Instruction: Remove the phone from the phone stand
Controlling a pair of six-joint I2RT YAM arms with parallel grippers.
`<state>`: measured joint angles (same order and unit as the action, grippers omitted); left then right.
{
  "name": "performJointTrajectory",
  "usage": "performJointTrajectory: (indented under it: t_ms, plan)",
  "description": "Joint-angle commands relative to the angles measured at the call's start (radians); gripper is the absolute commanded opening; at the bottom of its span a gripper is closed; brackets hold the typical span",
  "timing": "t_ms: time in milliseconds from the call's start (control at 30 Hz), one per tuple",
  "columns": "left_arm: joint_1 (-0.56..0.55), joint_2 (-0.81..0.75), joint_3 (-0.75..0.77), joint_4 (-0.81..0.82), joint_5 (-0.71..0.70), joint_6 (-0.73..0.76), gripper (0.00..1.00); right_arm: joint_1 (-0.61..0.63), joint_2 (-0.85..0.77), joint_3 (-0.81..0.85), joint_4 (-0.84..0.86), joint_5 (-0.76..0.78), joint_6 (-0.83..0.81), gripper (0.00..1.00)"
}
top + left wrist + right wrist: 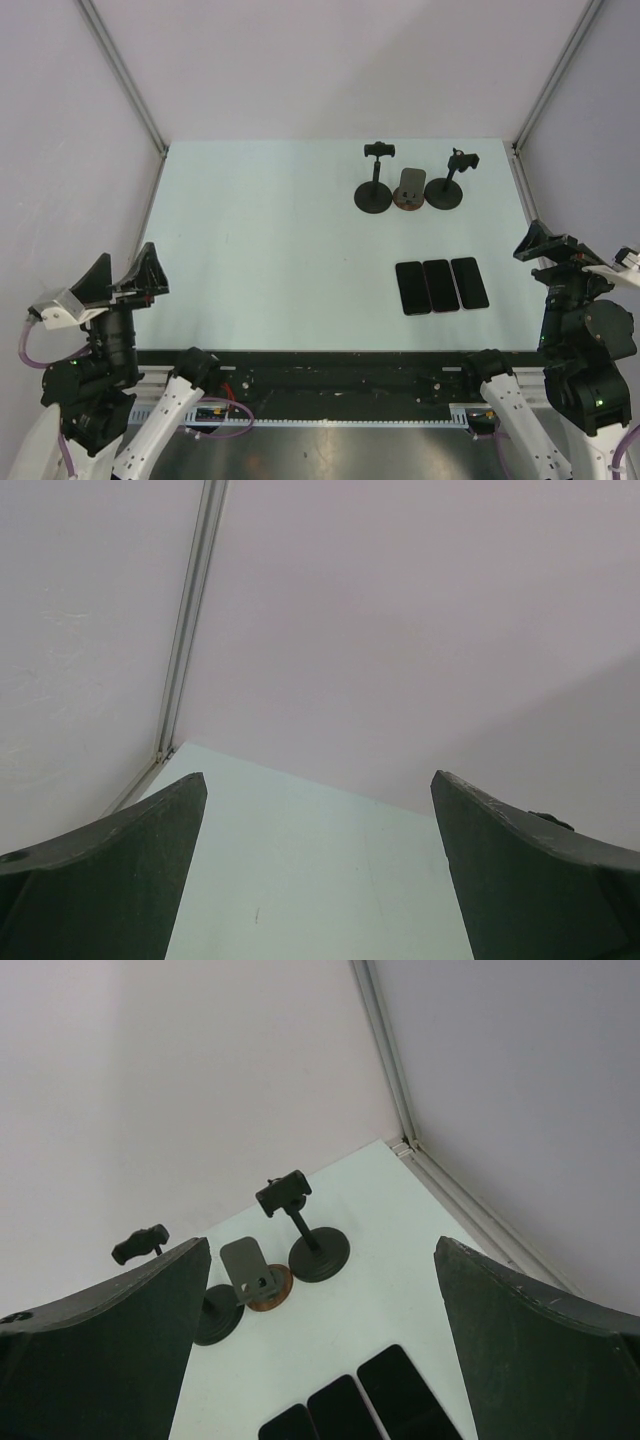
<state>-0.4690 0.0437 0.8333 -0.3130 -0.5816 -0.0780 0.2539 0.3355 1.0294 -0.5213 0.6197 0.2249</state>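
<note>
Three phone stands stand at the back right of the table: a clamp stand [373, 195], a grey plate stand on a brown base [409, 188] and a second clamp stand [444, 191]. None of them carries a phone. Three dark phones [440, 285] lie flat side by side nearer the front. My right wrist view shows the plate stand [250, 1270], the right clamp stand [318, 1256] and the phones [398, 1388]. My left gripper [122, 272] [318, 775] is open over the front left corner. My right gripper [572, 248] [321, 1241] is open at the front right, clear of everything.
Grey enclosure walls with metal corner posts [125, 82] [555, 78] close in the pale green table [260, 240]. The table's right edge meets the wall rail [470, 1215]. A dark rail [320, 375] runs along the near edge between the arm bases.
</note>
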Motion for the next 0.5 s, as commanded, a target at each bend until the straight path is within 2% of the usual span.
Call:
performJointTrajectory:
  t_ms: [0, 467]
  plan:
    - [-0.002, -0.011, 0.001, 0.006, -0.026, 0.017, 1.00, 0.004, -0.001, 0.001, 0.018, -0.005, 0.042, 1.00]
    - [-0.002, -0.022, 0.001, 0.003, -0.015, 0.021, 1.00, 0.004, 0.026, 0.003, 0.038, -0.032, 0.037, 1.00]
